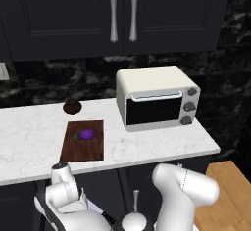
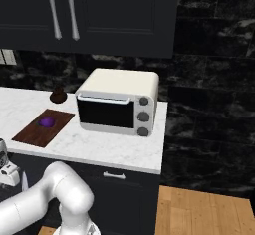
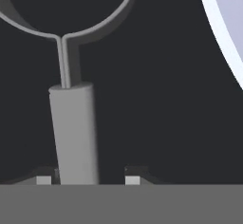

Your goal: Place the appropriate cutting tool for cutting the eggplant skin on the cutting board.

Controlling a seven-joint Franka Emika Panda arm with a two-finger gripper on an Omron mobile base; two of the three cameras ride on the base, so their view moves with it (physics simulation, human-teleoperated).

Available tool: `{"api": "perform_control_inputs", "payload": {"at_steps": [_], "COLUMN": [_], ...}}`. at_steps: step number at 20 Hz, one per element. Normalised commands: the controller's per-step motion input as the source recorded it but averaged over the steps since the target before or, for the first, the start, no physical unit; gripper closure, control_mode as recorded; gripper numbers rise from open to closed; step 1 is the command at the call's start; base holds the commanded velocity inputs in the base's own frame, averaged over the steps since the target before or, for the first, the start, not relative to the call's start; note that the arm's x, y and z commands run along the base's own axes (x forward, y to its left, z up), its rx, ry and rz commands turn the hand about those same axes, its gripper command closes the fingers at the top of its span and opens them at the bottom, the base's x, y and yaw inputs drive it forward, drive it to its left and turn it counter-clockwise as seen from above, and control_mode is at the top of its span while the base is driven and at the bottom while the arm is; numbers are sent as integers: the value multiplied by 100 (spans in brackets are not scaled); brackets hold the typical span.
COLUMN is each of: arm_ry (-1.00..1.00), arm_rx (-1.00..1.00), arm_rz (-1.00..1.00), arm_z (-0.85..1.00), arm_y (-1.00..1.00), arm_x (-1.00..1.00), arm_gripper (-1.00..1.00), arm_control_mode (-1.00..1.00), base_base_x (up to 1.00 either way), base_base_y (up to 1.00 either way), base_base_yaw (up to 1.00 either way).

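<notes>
In the hand view the cutting tool [image 3: 73, 133] lies on a dark floor: a pale grey round handle with a thin wire loop at its far end. My gripper [image 3: 88, 179] straddles the handle's near end. The left fingertip [image 3: 43, 180] sits right beside the handle, while the right fingertip [image 3: 133, 180] stands a gap away from it. On the counter lies the dark reddish-brown cutting board [image 1: 73, 149] [image 2: 30, 134]. The small purple eggplant [image 1: 87, 134] [image 2: 47, 122] rests on its far part. My arm [image 1: 63, 193] is folded low in front of the counter edge.
A cream toaster oven [image 1: 157, 98] [image 2: 119, 102] stands to the right of the board. A dark brown lump [image 1: 72, 106] [image 2: 58, 95] sits behind it. A knife's pale blade curves close to the right of the tool. Dark cabinets hang above.
</notes>
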Motion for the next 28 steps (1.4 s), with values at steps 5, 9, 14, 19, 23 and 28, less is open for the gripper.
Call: {"api": "perform_control_inputs", "payload": {"at_steps": [5, 9, 14, 19, 23, 28], "arm_ry": [0, 0, -3, 0, 0, -4], "arm_rx": [-9, -5, 0, -9, -13, -12], "arm_rz": [-1, -3, -10, -12, -15, -15], "arm_z": [-42, -21, 34, 93, 100, 100], "arm_y": [50, 53, 33, 13, 1, -19], "arm_x": [-100, -100, -94, -77, -48, -10], "arm_gripper": [100, 100, 100, 100, 100, 100], "arm_control_mode": [-100, -100, -100, -100, -100, -100], "base_base_x": [0, 0, 0, 0, 0, 0], "base_base_y": [0, 0, 0, 0, 0, 0], "base_base_yaw": [0, 0, 0, 0, 0, 0]}}
